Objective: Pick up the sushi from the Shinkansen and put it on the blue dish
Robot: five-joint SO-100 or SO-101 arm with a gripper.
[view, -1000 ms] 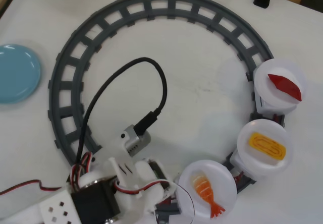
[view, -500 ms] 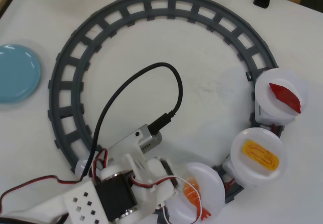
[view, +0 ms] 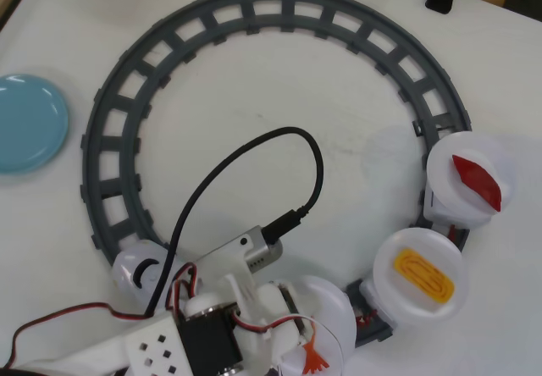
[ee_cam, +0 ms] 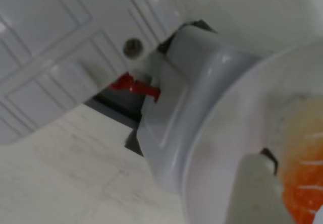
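The Shinkansen's rounded nose (view: 140, 270) sits on the track at the lower left, and its cars carry round white plates. The sushi, an orange-and-white shrimp with a red-orange tail (view: 314, 358), lies on the first plate (view: 334, 308). My gripper (view: 298, 340) is low over this plate and covers most of the shrimp. In the wrist view the shrimp (ee_cam: 303, 183) is blurred at the right edge, with one white fingertip (ee_cam: 255, 186) right beside it. The other finger is hidden. The blue dish (view: 30, 122) lies at the far left, empty.
A grey circular track (view: 254, 12) rings the table. A yellow egg piece (view: 422, 274) and a dark-red piece (view: 476, 181) lie on the two following plates. A black cable (view: 254, 152) loops over the middle. A red coupling (ee_cam: 135, 86) shows between the cars.
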